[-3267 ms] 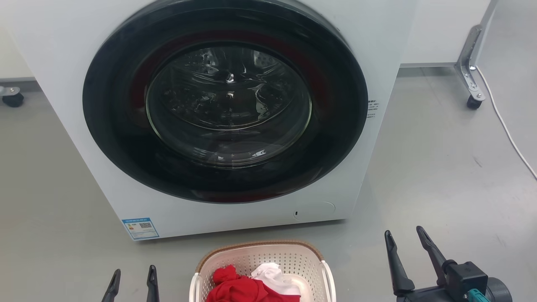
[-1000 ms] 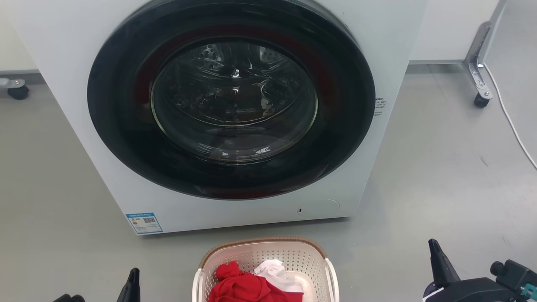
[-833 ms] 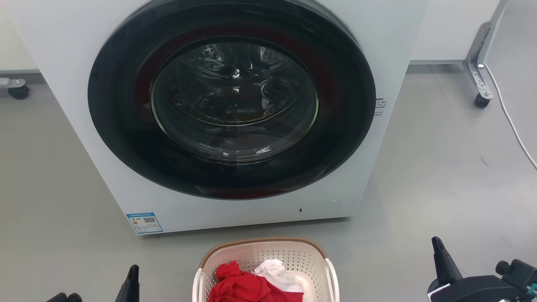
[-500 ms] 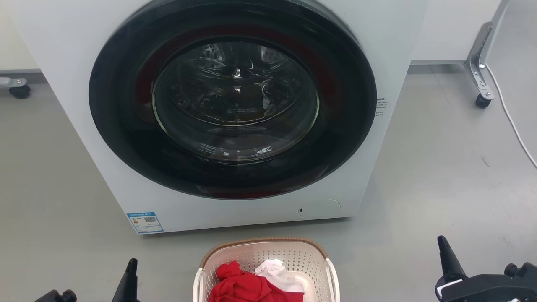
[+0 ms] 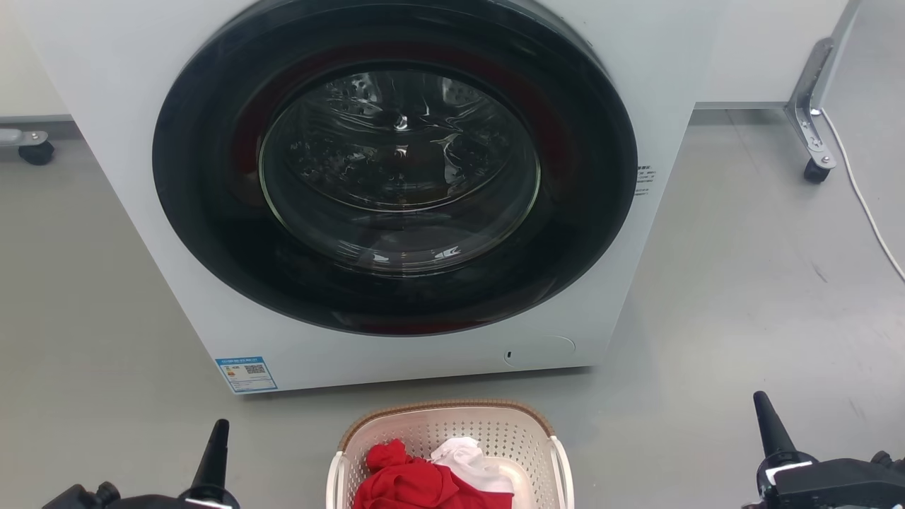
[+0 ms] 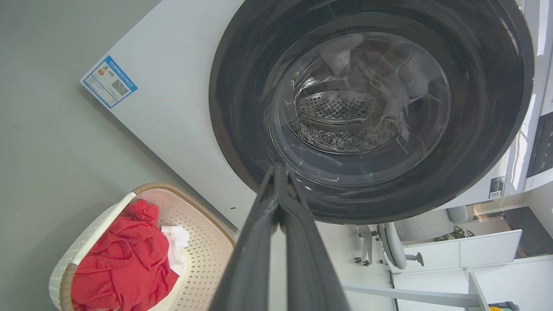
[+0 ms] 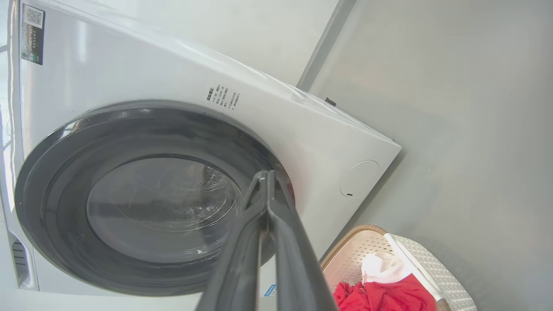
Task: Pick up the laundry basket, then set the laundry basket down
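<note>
The laundry basket (image 5: pixel 495 428) stands on the grey floor at the bottom centre of the head view, cream and perforated with a brown rim, holding red and white cloth. It also appears at the lower left as the basket (image 6: pixel 203 233) and at the lower right as the basket (image 7: pixel 432 268). My left gripper (image 5: pixel 215 433) is well to its left, my right gripper (image 5: pixel 763 403) far to its right, both apart from it. The wrist views show the left gripper (image 6: pixel 278 172) and the right gripper (image 7: pixel 267 175) shut with tips together, holding nothing.
A white washing machine (image 5: pixel 120 141) with a big dark round door (image 5: pixel 396 170) stands just behind the basket. A caster frame (image 5: pixel 813 106) and a white cable (image 5: pixel 866 205) lie at the far right. Another caster (image 5: pixel 35 150) sits at the left.
Both grippers went from open to shut and swung outward, away from the basket. The camera view shifted slightly. The basket has stayed on the floor.
</note>
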Tool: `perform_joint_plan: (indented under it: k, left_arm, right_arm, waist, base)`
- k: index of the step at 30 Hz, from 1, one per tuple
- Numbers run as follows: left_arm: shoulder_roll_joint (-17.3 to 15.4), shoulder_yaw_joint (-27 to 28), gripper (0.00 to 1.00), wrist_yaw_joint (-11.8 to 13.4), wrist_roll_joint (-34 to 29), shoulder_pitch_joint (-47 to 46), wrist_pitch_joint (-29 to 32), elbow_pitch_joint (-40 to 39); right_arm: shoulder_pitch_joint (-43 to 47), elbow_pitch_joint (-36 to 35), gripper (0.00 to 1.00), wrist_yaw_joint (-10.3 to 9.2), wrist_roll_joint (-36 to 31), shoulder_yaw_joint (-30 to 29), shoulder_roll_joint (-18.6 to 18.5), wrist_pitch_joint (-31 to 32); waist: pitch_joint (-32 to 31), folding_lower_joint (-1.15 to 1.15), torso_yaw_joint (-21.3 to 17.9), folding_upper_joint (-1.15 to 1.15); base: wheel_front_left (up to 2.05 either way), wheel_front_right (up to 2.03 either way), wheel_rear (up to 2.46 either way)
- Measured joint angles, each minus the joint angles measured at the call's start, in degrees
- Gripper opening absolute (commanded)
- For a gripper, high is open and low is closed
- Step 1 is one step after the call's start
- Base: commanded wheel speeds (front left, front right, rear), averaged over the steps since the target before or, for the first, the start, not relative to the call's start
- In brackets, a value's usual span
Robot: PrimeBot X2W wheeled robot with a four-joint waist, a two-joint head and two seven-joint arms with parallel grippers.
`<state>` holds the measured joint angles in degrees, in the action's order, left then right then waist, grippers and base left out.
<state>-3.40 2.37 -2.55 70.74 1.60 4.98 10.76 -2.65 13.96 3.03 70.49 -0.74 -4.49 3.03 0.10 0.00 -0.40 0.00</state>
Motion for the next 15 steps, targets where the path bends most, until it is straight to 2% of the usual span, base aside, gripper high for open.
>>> perform_joint_plan:
  k: [15]
  left_arm:
    - [0.4,1.5,0.0,-2.1,11.1,-3.1,0.8,3.0]
  right_arm:
    - [-1.2,1.6,0.0,2.04,11.1,-3.7,1.0,1.9]
  waist:
    - [0.0,0.0,0.2,0.0]
  base:
    - [0.0,0.0,0.0]
